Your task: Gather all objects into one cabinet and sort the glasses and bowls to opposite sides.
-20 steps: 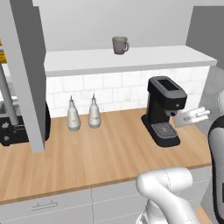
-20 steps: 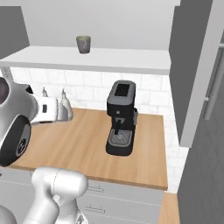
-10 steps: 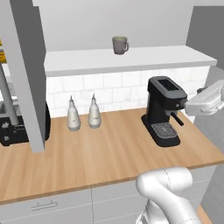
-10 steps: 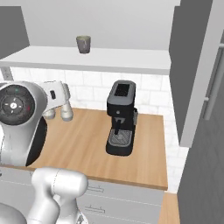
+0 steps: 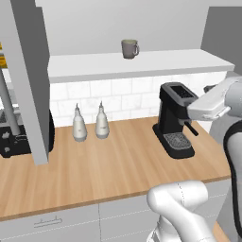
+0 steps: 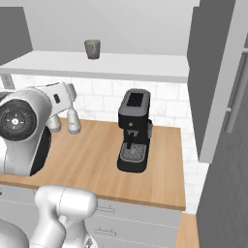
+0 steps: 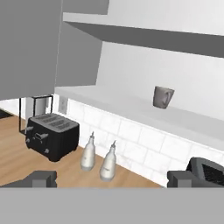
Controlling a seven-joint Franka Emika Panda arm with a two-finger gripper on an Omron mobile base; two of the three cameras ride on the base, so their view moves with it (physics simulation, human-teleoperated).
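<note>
Gripper point(image 7: 112, 178) jaws are standing fully apart, holding nothing, touching nothing; the two tips are showing at 7 and 5 o'clock in the hand view w/ clear air between. We're judging this as the approach step: we're lining the hand up on the grey mug point(image 7: 163, 96), sitting upright at ~1 o'clock from the tips, on the cabinet's white bottom board point(image 7: 118, 106), handle side facing right. Mug is well apart from the claw. Next move prob needs a rise + reach fwd over the two white bottles point(image 7: 99, 158) at 12 o'clock, w/o clipping the coffee machine point(image 5: 176, 120). Toaster point(image 7: 51, 135) is sitting at 10 o'clock, out of the path.
</note>
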